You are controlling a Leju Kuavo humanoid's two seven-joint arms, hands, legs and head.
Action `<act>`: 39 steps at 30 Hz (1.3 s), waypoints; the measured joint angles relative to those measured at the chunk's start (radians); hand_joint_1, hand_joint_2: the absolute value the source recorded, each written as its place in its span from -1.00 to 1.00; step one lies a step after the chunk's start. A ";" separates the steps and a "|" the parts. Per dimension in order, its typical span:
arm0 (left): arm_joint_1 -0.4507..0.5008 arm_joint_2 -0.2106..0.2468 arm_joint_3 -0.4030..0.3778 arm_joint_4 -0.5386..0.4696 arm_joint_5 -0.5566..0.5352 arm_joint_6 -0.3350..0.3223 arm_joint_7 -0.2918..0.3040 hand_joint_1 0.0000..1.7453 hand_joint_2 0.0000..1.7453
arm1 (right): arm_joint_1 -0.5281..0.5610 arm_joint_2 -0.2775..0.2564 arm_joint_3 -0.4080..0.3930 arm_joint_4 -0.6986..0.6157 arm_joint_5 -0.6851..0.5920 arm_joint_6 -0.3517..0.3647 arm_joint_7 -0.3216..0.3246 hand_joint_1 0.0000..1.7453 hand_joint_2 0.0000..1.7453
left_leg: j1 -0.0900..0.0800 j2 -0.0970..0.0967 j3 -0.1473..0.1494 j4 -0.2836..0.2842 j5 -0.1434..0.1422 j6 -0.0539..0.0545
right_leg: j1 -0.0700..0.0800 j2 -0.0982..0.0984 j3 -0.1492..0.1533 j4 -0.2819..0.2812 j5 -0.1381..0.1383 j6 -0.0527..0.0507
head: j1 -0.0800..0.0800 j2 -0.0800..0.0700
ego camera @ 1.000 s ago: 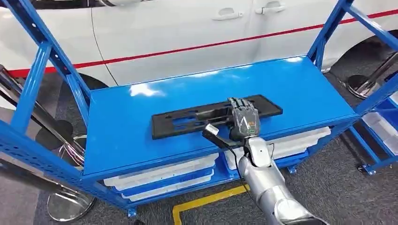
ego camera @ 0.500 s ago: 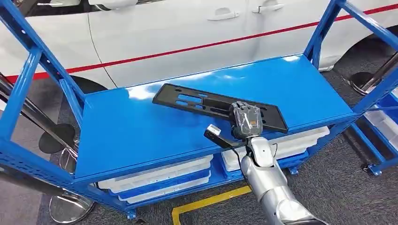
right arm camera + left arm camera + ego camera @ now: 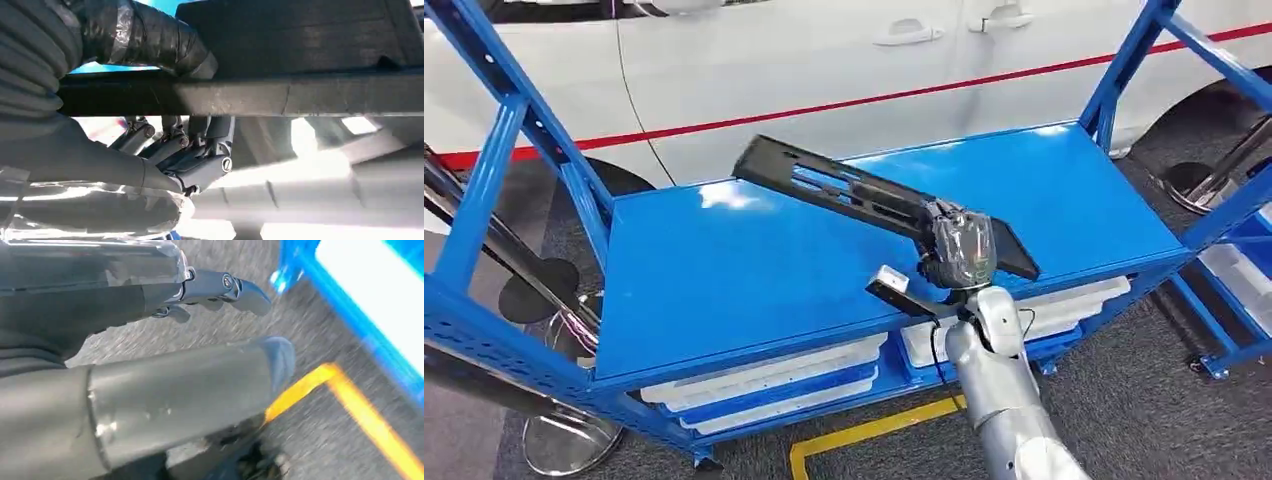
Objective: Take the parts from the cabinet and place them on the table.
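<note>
The right hand (image 3: 959, 250) grips a long black part (image 3: 864, 195), its fingers (image 3: 200, 150) clenched around it; the far end tilts above the blue shelf (image 3: 724, 280). This looks like the lifting-out step; next, carry it clear of the frame; the left hand (image 3: 150, 305) hangs with nothing held.

White car (image 3: 824, 70) with a red side stripe (image 3: 864, 97) and two door handles (image 3: 909, 32), parked behind the rack. White trays (image 3: 774, 375) stacked on the lower level beneath the blue top, a second stack (image 3: 1064, 300) to their right. Yellow floor marking (image 3: 864, 432) on grey carpet (image 3: 1144, 400); the same yellow line (image 3: 360, 415) appears in the left wrist view. Chrome stanchion base (image 3: 564, 440) at lower left, another (image 3: 1194, 185) at right.
</note>
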State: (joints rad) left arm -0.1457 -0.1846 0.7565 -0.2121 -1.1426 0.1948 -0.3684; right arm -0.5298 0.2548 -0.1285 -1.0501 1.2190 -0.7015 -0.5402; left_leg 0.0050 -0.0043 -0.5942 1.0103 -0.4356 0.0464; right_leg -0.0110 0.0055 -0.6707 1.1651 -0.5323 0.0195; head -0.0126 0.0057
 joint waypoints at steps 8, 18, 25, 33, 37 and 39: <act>0.029 0.000 0.024 0.000 0.036 0.038 -0.109 -1.00 1.00 | 0.161 0.067 -0.008 -0.492 -0.097 0.001 -0.148 1.00 1.00 | -0.003 -0.008 0.000 0.031 -0.033 -0.019 | -0.006 -0.006 0.037 -0.102 0.079 0.013 | 0.000 0.000; 0.043 0.000 0.048 0.000 0.056 0.002 -0.122 -1.00 1.00 | 0.248 0.081 0.083 -0.765 -0.121 0.002 -0.148 1.00 1.00 | 0.006 -0.002 -0.123 0.308 -0.171 -0.051 | -0.002 -0.006 0.046 -0.116 0.080 -0.036 | -0.001 0.000; 0.047 0.000 0.046 0.000 0.018 0.069 -0.120 -1.00 1.00 | 0.262 0.078 0.111 -0.793 -0.121 0.002 -0.148 1.00 1.00 | -0.005 -0.003 0.014 0.029 -0.043 -0.030 | 0.003 -0.003 0.045 -0.114 0.084 -0.020 | 0.000 0.000; 0.052 -0.001 0.051 0.000 0.053 0.082 -0.125 -1.00 1.00 | 0.282 0.071 0.118 -0.795 -0.118 0.002 -0.148 1.00 1.00 | -0.001 0.001 0.023 -0.001 -0.020 0.002 | -0.002 -0.003 -0.076 0.153 -0.056 0.008 | 0.001 0.000; 0.052 -0.003 0.058 0.000 0.066 0.080 -0.118 -1.00 1.00 | 0.287 0.070 0.122 -0.795 -0.117 0.002 -0.148 1.00 1.00 | 0.001 -0.002 0.025 0.009 -0.028 -0.003 | -0.006 -0.005 0.023 -0.038 0.070 0.007 | 0.000 0.000; 0.051 -0.004 0.064 0.000 0.072 0.078 -0.114 -1.00 1.00 | 0.288 0.070 0.129 -0.795 -0.115 0.002 -0.148 1.00 1.00 | -0.008 -0.002 0.019 0.022 -0.037 -0.015 | 0.000 -0.005 0.061 -0.120 0.071 0.000 | 0.001 0.000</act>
State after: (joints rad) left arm -0.0951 -0.1885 0.8209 -0.2121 -1.0708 0.2723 -0.4822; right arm -0.2420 0.3246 0.0007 -1.8452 1.1044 -0.6992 -0.6886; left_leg -0.0030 -0.0067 -0.5753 1.0318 -0.4730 0.0317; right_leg -0.0111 0.0008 -0.6099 1.0454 -0.4609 0.0198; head -0.0118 0.0057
